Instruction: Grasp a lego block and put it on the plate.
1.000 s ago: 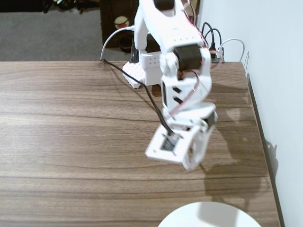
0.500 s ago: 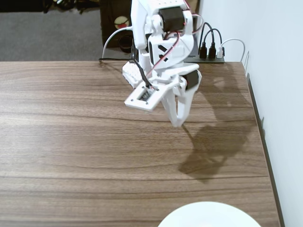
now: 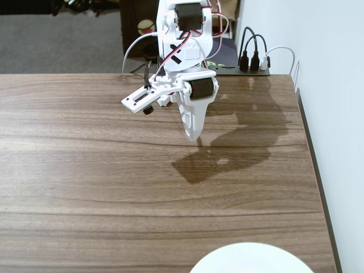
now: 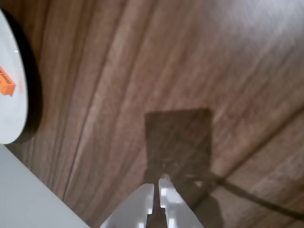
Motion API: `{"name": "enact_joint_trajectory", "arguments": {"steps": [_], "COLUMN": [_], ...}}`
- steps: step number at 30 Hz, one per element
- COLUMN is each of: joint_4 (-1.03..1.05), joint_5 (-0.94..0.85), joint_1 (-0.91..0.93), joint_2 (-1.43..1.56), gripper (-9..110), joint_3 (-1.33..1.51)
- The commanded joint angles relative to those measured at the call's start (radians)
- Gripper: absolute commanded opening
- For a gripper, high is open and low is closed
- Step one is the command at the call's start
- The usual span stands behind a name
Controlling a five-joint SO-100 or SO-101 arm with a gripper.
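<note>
The orange lego block (image 4: 5, 81) lies on the white plate (image 4: 12, 111) at the left edge of the wrist view. In the fixed view only the plate's far rim (image 3: 250, 257) shows at the bottom edge, and the block is out of that frame. My white gripper (image 3: 195, 136) hangs pointing down over the back middle of the table, far from the plate. In the wrist view the gripper (image 4: 156, 183) is shut, its two fingers nearly touching with nothing between them, above bare wood.
A power strip with black plugs (image 3: 250, 63) sits at the table's back right, near the white wall (image 3: 335, 114). The arm's base and cables (image 3: 170, 62) stand at the back edge. The table's right edge (image 3: 311, 165) runs close to the wall.
The arm has drawn back farther from the plate toward its base, the gripper swinging up and to the left in the fixed view. Its shadow followed across the wood.
</note>
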Motion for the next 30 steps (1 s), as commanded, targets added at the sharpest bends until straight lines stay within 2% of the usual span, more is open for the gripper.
{"name": "enact_joint_trajectory", "arguments": {"steps": [1,9,20,30], "joint_4": [0.009,0.032,0.169,0.212], "joint_5": [0.058,0.123,0.169,0.219], "joint_1": [0.034,0.106,0.150,0.158], "joint_2": [0.081,0.249,0.532,0.630], "gripper": [0,0,0,0], "joint_3": [0.018,0.121,0.227,0.299]}}
